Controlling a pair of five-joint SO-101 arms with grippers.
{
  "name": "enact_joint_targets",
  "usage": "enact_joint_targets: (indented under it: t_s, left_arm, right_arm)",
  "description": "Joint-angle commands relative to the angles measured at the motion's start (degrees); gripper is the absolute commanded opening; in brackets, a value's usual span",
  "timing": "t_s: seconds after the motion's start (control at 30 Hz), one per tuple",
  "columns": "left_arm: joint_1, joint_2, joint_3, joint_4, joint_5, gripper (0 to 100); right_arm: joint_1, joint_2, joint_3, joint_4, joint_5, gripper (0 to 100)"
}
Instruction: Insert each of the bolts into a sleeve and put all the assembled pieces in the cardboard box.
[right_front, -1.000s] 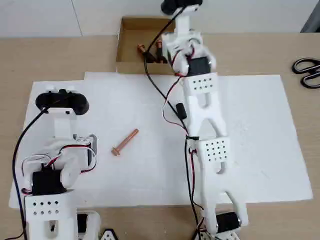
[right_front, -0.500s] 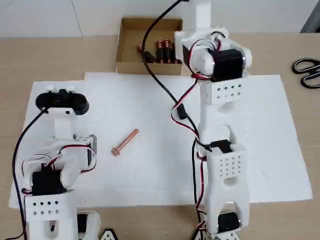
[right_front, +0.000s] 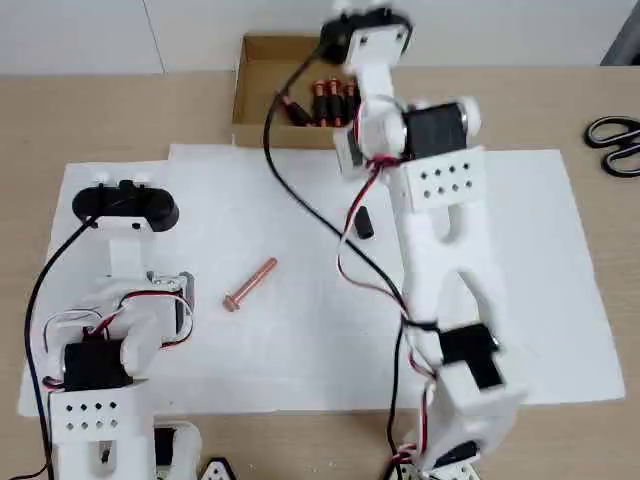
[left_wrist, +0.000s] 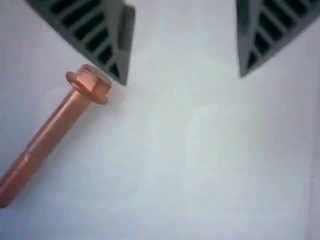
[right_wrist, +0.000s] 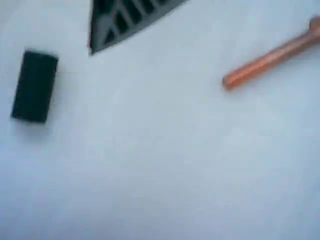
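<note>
Bolt first: it is copper-coloured, with a flanged hex head and a long smooth shank. It lies flat and slantwise on the white sheet that covers the middle of the table, head toward the near side.

In the left wrist view the bolt shows its head just beside the tip of one dark ribbed finger, outside the gap. The left claw is spread wide with only bare sheet between its tips. The left arm stands at the near left corner of the sheet.

A short black sleeve lies on its side on the sheet, close by the right arm and well apart from the bolt. The right wrist view has the sleeve and the plain end of the bolt on the white surface, with a dark part of the right claw at the edge. Whether that claw is spread or pressed together I cannot tell.

The cardboard box sits at the far side of the table, just beyond the sheet. In it lie several assembled pieces, copper and black, side by side. The right arm stretches up the sheet to the box.

Scissors lie on the bare table at the far right.
</note>
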Motion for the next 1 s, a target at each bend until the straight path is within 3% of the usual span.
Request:
enact_joint_targets:
  t_s: [0.0,0.2,0.43,0.97]
  left_arm:
    - [-0.26,-0.62,-0.22,0.09,-0.35,14]
    - [-0.26,-0.62,-0.22,-0.26,-0.26,14]
    - [-0.26,-0.35,-0.22,-0.26,-0.26,14]
    - [-0.26,-0.62,2.33,-1.58,-0.26,14]
  right_arm:
    - [-0.22,-8.22,10.55,-1.1,0.44,24.5]
    - [2.15,-8.04,18.73,-2.95,0.44,24.5]
    - [6.02,4.26,20.13,-12.7,0.88,24.7]
    - [1.54,17.27,17.32,-23.25,2.55,24.4]
